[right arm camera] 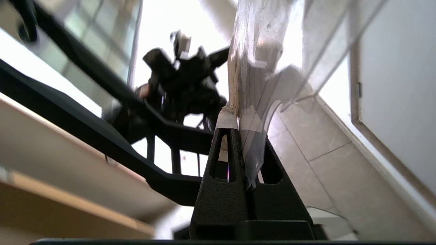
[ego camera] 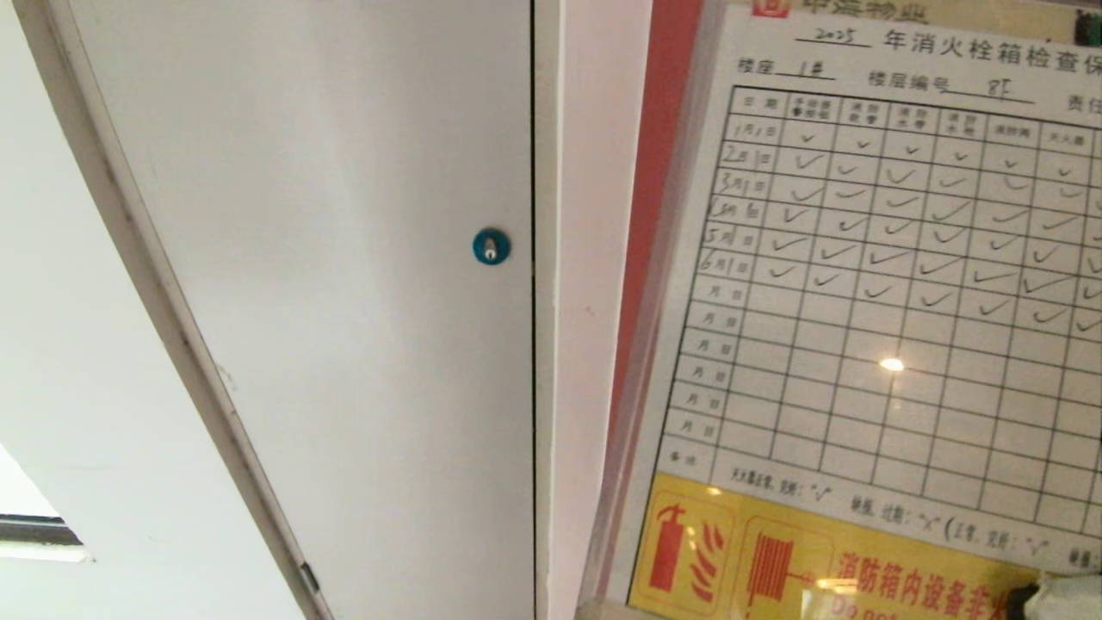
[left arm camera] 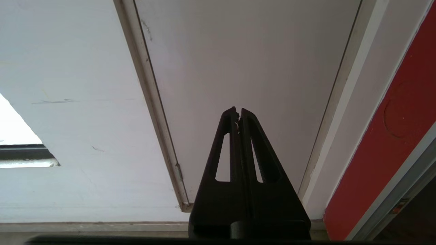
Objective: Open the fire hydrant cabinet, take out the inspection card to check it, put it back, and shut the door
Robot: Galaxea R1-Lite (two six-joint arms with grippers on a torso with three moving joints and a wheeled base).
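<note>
A plain white door (ego camera: 344,284) is filling the left half of the head view, its blue round lock (ego camera: 491,246) sitting near the centre of the frame. A white frame strip (ego camera: 585,258) is running down just right of it. A pale wall (ego camera: 60,344) is showing at far left.

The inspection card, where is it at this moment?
The inspection card fills the right side of the head view, beside the white door with its blue lock; the right hand grips its lower edge.
</note>
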